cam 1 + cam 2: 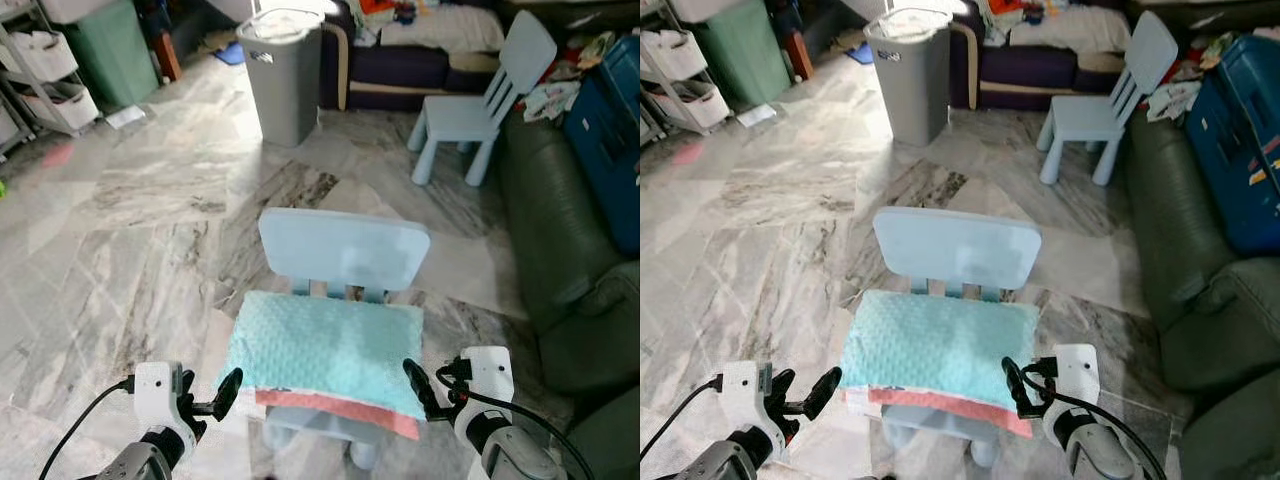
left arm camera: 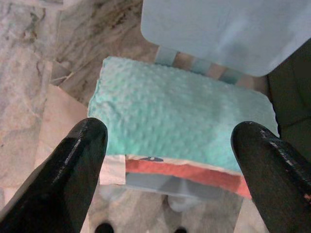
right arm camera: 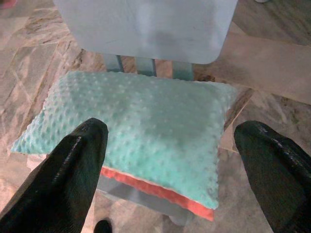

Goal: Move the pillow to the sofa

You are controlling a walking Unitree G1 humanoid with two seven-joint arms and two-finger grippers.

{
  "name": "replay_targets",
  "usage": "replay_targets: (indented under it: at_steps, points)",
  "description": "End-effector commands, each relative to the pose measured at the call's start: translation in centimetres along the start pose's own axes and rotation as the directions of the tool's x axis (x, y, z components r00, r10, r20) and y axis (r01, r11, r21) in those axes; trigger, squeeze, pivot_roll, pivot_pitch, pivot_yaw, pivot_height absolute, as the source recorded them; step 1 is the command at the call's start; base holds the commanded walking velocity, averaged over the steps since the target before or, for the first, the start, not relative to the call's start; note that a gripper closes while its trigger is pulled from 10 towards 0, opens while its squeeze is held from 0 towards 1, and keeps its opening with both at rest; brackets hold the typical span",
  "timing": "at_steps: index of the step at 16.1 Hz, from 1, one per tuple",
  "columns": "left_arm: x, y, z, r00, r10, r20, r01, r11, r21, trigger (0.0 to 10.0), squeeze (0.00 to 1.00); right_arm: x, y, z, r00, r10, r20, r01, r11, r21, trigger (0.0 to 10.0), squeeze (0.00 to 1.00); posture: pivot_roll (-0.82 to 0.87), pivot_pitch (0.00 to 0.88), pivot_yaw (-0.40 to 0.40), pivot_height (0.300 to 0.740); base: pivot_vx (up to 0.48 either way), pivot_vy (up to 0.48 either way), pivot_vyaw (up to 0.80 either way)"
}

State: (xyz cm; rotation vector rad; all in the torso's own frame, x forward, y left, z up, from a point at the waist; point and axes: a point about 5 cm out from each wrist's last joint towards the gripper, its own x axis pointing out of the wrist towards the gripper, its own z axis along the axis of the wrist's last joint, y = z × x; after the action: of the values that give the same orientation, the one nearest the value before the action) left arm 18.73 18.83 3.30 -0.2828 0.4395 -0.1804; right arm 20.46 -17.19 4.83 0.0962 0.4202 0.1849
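Marble floor [image 1: 150, 240], head view: teal pillow [image 1: 325, 350] on the small blue chair [image 1: 345, 250], left tool [image 1: 222, 392] and right tool [image 1: 420, 390] flanking it. Wrist views: both spread apart, empty. Best to pinch opposite edges evenly, then lift toward the green sofa [image 1: 560, 250].

The pillow [image 1: 325, 352] is rectangular, with a teal dimpled top face and a coral-red band along its near edge. It lies flat on the seat of a small light-blue chair [image 1: 345, 250]. The dark green sofa [image 1: 560, 260] stands to the right, apart from the pillow.
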Motion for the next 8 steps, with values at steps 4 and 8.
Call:
replay_targets:
  at_steps: [4, 8]
  points:
    - [-0.44, 0.06, 0.16, 1.000, 0.011, -0.014, -0.011, 1.000, 0.008, 10.0, 0.00, -0.19, 0.47, 0.06, 1.000, 0.026, -0.013, -0.026, 1.000, 0.017, 10.0, 0.00, 0.04, 0.163, 0.042, 0.740, 0.000, 0.000, 0.00]
    - [-0.14, -0.03, 0.11, 1.000, 0.006, -0.017, -0.006, 1.000, 0.005, 10.0, 0.00, 0.03, 0.57, 0.16, 0.999, 0.038, -0.015, -0.038, 0.999, 0.006, 10.0, 0.00, 0.04, 0.142, 0.042, 0.740, 0.000, 0.000, 0.00]
